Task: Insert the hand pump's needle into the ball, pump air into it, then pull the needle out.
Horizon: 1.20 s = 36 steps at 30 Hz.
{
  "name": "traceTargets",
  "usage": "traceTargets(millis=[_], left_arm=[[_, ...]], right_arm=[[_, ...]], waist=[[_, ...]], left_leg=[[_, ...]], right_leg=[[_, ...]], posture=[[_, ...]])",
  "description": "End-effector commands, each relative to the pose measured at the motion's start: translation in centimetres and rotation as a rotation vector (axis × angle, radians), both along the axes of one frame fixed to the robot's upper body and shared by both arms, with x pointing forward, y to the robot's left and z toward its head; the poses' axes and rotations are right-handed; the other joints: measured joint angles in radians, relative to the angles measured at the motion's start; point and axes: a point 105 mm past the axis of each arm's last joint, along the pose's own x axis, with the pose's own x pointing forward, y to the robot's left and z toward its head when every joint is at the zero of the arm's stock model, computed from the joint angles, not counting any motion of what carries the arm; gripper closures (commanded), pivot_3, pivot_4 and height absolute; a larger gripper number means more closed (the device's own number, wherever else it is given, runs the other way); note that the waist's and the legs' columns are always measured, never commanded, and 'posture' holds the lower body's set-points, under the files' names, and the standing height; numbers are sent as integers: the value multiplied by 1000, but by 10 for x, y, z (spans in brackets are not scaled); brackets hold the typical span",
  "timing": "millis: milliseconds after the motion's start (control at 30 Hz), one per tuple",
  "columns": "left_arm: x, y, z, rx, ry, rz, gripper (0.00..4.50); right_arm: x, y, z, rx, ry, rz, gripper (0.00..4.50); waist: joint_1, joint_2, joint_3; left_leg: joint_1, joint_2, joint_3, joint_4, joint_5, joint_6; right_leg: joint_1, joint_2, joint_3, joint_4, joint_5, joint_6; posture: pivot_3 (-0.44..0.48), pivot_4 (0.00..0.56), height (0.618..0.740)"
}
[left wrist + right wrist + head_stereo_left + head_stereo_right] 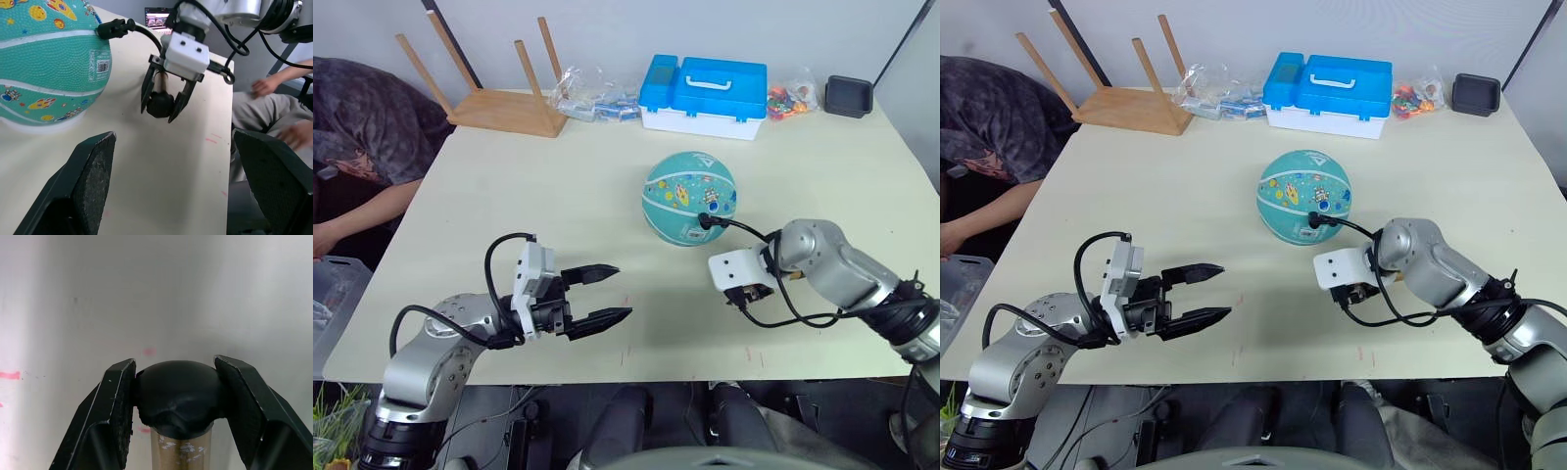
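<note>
The teal ball (690, 198) rests on the table's middle. A thin black hose (746, 230) runs from it to the hand pump (176, 399). The hose's black fitting (116, 28) sits against the ball's near side; the needle's pin is hidden there. My right gripper (159, 115) hangs in front of the ball and a little to its right, fingers pointing down, shut on the pump's black end cap, with the bronze barrel (182, 453) behind it. My left gripper (623, 291) stands open and holds nothing, well above the table to the ball's front left, a good hand's width away.
At the table's back stand a blue and white case (705, 93), an overturned wooden stool (499, 98), plastic bags (592, 98) and a black box (849, 95). A person (362, 127) leans at the left edge beside a clear bin (328, 294).
</note>
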Motion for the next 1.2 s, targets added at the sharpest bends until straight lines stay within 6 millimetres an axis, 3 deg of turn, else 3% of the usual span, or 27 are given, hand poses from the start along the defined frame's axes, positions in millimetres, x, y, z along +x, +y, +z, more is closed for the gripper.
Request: traceTargets(millis=[33, 67, 200, 267, 467, 600, 733, 933, 1200], left_arm=[[-2, -3, 7, 21, -57, -11, 450], [-2, -3, 6, 22, -58, -10, 450], [1, -2, 5, 25, -62, -3, 450], [4, -1, 6, 27, -66, 0, 450], [13, 2, 11, 40, -95, -4, 450], [22, 1, 24, 36, -127, -8, 450], [39, 2, 36, 43, -165, 10, 450], [64, -5, 54, 37, -218, 7, 450], [101, -28, 78, 7, -289, 4, 450]], right_arm=[[-1, 3, -3, 61, 35, -33, 2452], [-2, 4, -4, 77, 55, -42, 2452], [-3, 6, 2, 120, 33, -38, 567], [-8, 13, 20, 228, 45, -42, 68], [-32, 26, 59, 452, 24, -24, 68], [-54, 26, 72, 542, 2, -11, 68], [-71, 26, 89, 746, -63, -55, 68], [-90, 15, 100, 891, -158, -177, 68], [-115, -18, 101, 996, -263, -458, 68]], waist=[[0, 0, 0], [0, 0, 0], [0, 0, 0], [-1, 0, 0], [0, 0, 0], [3, 0, 0], [1, 0, 0], [0, 0, 0], [0, -2, 0]], left_leg=[[0, 0, 0, 0, 0, 0], [0, 0, -1, 0, 0, 0], [0, 0, 0, 0, 0, 0], [0, 0, 0, 0, 0, 0], [0, 0, -1, 1, 0, 0], [0, 0, -1, 2, 0, 0], [0, 0, -2, 6, 0, 0], [1, 0, -1, 13, 0, 0], [4, 0, 0, 16, 1, -1]], right_leg=[[0, 0, 0, 0, 0, 0], [0, 0, 0, 0, 0, 0], [0, 1, 0, 1, 0, 0], [0, 0, 0, 1, 0, 0], [0, 1, 0, 2, 0, 0], [0, 1, -1, 2, 0, 0], [1, 1, -1, 4, 0, 0], [2, 2, 0, 13, 0, 0], [4, 7, 1, 18, 1, 0]], posture=[[0, 150, 740], [0, 150, 740], [0, 150, 740], [0, 150, 740], [0, 150, 740], [0, 150, 740], [0, 150, 740], [0, 150, 740], [0, 150, 740]])
